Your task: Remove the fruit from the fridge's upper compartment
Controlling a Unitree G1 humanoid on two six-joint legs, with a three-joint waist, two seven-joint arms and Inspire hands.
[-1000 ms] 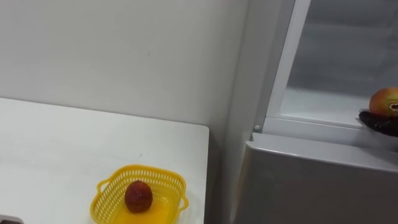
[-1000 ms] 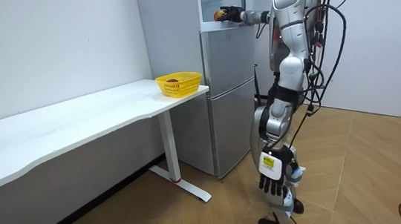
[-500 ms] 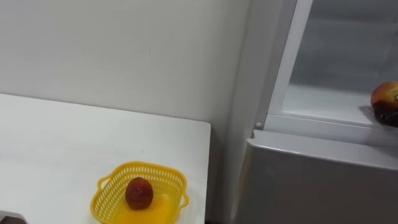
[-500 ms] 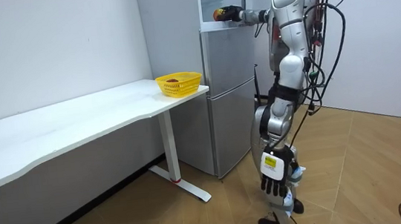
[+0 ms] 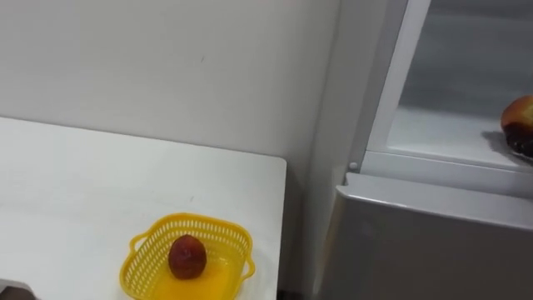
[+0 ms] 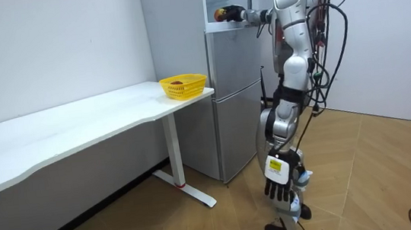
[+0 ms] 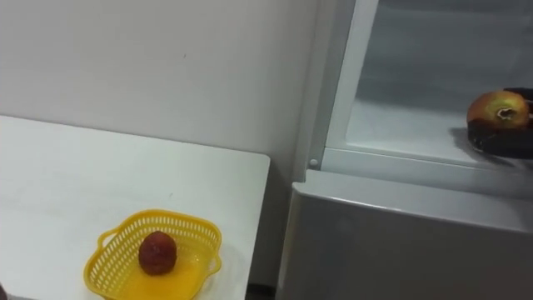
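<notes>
An orange-red fruit [image 7: 498, 108] sits at the front right of the open upper fridge's white shelf [image 7: 400, 125]. My right hand [image 7: 500, 140] reaches in from the right, its dark fingers curled under and around the fruit. In the room view I stand facing the fridge with the right arm raised to the upper compartment, the right hand [image 6: 234, 12] at the fruit [image 6: 219, 13]. My left hand [image 6: 278, 190] hangs beside my leg with relaxed fingers.
The fridge's lower door [image 5: 433, 242] is closed, below the shelf edge. Left of the fridge stands a white table [image 5: 83, 192] with a yellow basket [image 5: 137, 260] at its near corner, and a dark red fruit [image 5: 186, 256] lies in the basket.
My right hand's fingers have curled in around the fruit on the shelf. The eye view has drifted a little, and the left hand has not moved.
</notes>
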